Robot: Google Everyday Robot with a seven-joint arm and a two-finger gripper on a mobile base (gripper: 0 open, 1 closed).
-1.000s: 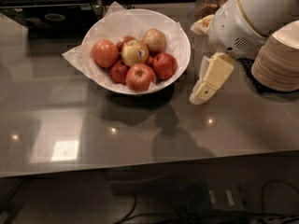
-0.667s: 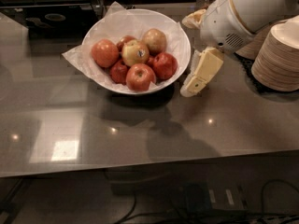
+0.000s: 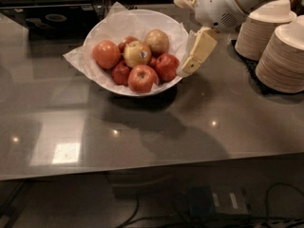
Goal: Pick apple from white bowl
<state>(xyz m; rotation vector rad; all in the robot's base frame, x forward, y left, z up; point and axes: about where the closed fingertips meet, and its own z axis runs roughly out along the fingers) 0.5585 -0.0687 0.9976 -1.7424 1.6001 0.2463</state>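
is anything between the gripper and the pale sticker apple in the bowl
The gripper hangs just outside the right rim of the white bowl. Straight across to the apple stand that rim and a red apple. Nothing covers the apple from above.

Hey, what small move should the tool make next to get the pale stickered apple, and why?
The tool sits by the white bowl's rim on the picture's right; the apple lies near the middle, on top. So probably raise the tool and carry it in over that apple.
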